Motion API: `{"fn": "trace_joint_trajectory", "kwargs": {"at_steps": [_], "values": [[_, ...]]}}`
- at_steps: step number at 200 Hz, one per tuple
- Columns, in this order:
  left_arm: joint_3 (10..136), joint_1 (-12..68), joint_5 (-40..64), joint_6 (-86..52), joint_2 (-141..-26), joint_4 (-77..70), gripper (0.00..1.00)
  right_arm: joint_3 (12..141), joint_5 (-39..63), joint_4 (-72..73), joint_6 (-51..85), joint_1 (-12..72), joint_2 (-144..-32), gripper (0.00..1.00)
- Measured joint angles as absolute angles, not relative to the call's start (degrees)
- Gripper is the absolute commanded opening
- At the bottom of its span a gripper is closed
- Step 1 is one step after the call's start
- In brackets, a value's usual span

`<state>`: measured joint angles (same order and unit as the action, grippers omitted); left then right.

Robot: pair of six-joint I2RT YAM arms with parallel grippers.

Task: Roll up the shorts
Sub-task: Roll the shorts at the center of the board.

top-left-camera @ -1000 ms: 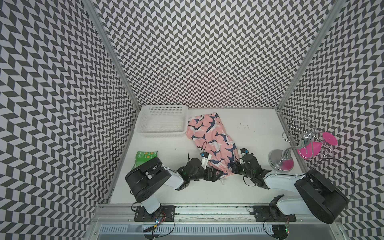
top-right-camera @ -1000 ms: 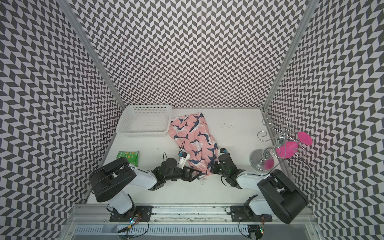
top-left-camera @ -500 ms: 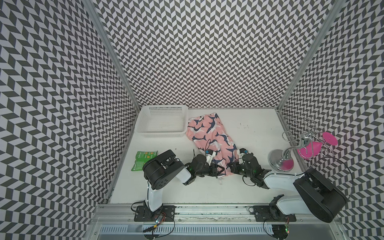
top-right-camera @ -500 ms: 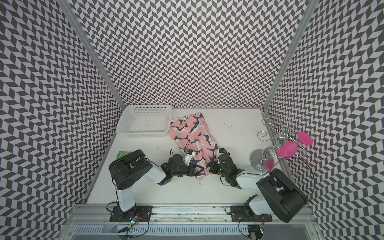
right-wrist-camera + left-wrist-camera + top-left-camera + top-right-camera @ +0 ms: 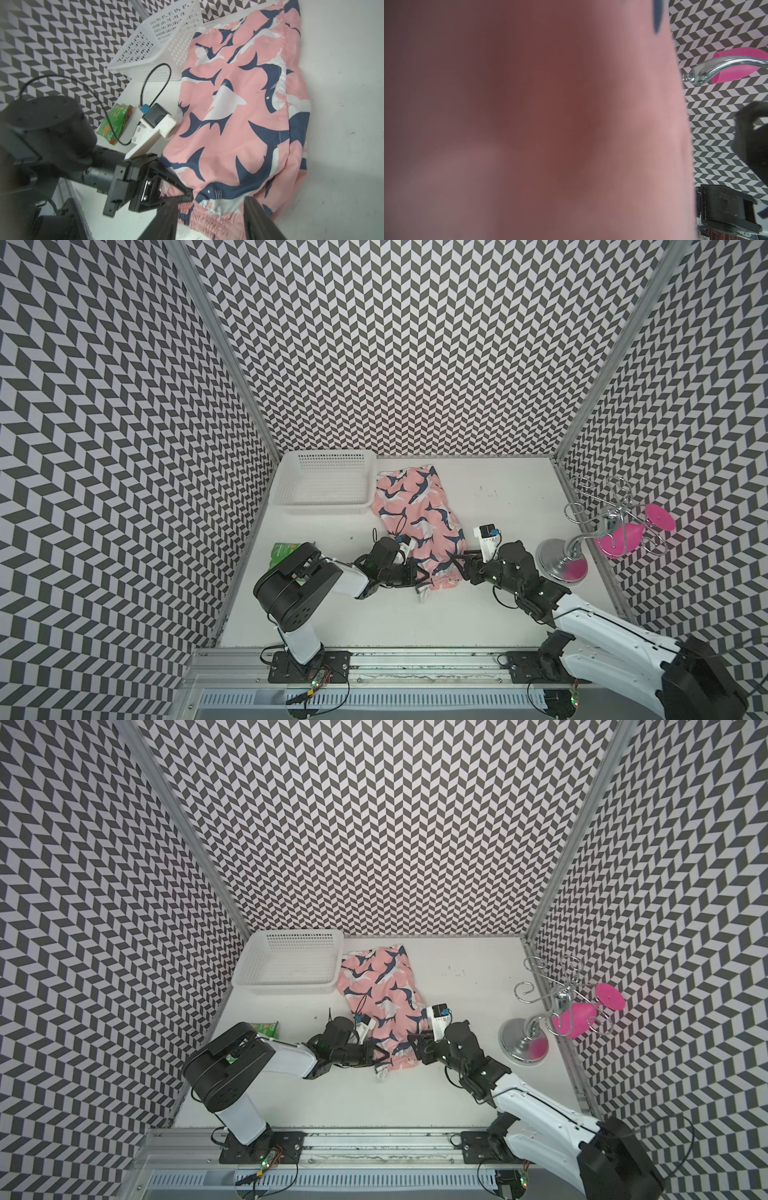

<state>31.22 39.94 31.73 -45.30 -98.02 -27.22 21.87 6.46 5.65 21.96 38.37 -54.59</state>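
On the white counter (image 5: 478, 614), just beside a perforated basket (image 5: 324, 509), the shark-print shorts (image 5: 415, 510) are spread flat, with the gathered waistband (image 5: 442, 583) toward the near edge. One end of the waistband is pinched by the left claw (image 5: 420, 576), pressed together on the fabric. The right claw (image 5: 459, 568) is held spread at the other end, the elastic seen between its fingers (image 5: 259, 220) in the right wrist view.

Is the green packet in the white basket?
No: the right wrist view shows the green packet lying on the table, outside the white basket and apart from it.
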Motion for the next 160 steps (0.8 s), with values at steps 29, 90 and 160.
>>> {"fn": "trace_joint_trajectory", "kwargs": {"at_steps": [29,90,160], "values": [[33.08,37.43,33.36,-42.04,-96.14,-19.86,0.00,21.43,2.24,4.27,16.60,44.75,-52.10,0.63],[28.67,28.56,37.45,-41.28,-88.79,-14.20,0.00,21.37,-10.31,9.72,0.56,64.88,-59.31,0.86],[24.62,24.21,43.92,-44.73,-83.90,-15.97,0.00,27.20,-19.05,12.60,-24.38,67.53,-73.30,0.86]]}}
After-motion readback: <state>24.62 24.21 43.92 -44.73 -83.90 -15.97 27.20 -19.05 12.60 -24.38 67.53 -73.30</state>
